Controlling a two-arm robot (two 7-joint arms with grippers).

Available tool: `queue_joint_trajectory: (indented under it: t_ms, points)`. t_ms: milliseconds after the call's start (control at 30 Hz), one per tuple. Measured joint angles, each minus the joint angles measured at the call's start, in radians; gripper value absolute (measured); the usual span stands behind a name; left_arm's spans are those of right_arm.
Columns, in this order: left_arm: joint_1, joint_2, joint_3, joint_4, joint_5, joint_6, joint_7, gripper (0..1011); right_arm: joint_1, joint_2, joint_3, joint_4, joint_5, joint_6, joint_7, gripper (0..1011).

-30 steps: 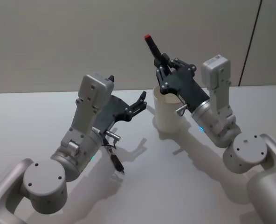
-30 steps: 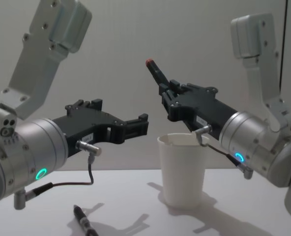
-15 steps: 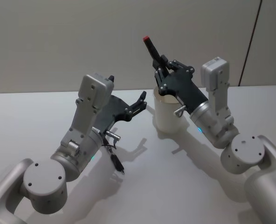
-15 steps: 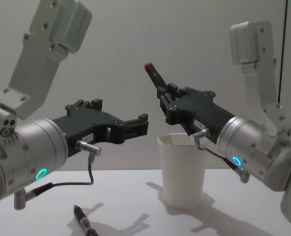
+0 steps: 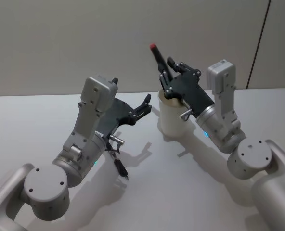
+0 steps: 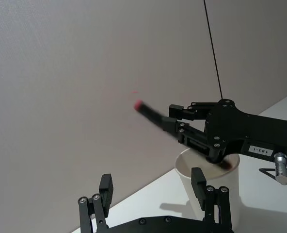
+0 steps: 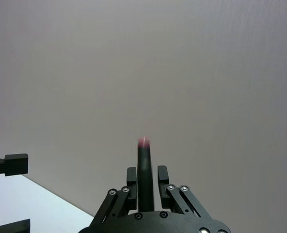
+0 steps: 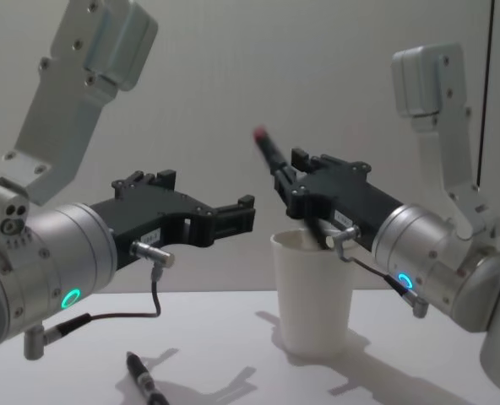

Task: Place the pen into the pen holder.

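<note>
My right gripper [image 5: 165,77] is opening to let go of a black pen [image 5: 158,58] with a red top end. The pen is tilted over the white paper-cup pen holder [image 5: 169,118]. In the chest view the pen [image 8: 271,154] slants up and left from the right gripper [image 8: 294,184], and its lower end reaches the pen holder's [image 8: 313,295] mouth. The left wrist view shows the pen [image 6: 155,116] with its lower tip inside the pen holder's [image 6: 201,189] rim. The right wrist view has the pen [image 7: 144,165] loose between the fingers. My left gripper [image 5: 145,103] hangs open beside the pen holder, holding nothing.
A second dark pen [image 5: 121,169] lies on the white table [image 5: 171,192] under the left arm, seen low in the chest view as well [image 8: 140,380]. A plain wall stands close behind the cup.
The right gripper has come down toward the cup with the pen, and the pen's lower end has dipped into the cup's mouth. The left arm has not moved.
</note>
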Motion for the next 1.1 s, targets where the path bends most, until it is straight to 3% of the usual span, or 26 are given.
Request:
queue_joint_trajectory:
  t_ms: [33, 500, 567, 767, 900, 1100]
  points:
    - [0.0, 0.0, 0.0, 0.0, 0.0, 0.0, 0.0, 1003, 0.0, 0.0, 0.0, 0.001, 0.0, 0.0, 0.0, 225]
    - [0.0, 0.0, 0.0, 0.0, 0.0, 0.0, 0.0, 1003, 0.006, -0.002, 0.001, 0.013, -0.003, -0.003, -0.005, 705]
    - [0.0, 0.0, 0.0, 0.0, 0.0, 0.0, 0.0, 1003, 0.006, -0.002, 0.001, 0.014, -0.004, -0.003, -0.006, 727]
    - [0.0, 0.0, 0.0, 0.0, 0.0, 0.0, 0.0, 1003, 0.006, -0.002, 0.001, 0.016, -0.004, -0.004, -0.006, 927]
    - [0.0, 0.0, 0.0, 0.0, 0.0, 0.0, 0.0, 1003, 0.006, -0.002, 0.001, 0.016, -0.004, -0.004, -0.006, 1001]
    - [0.0, 0.0, 0.0, 0.0, 0.0, 0.0, 0.0, 1003, -0.002, 0.001, 0.001, -0.007, 0.009, 0.007, 0.007, 1001]
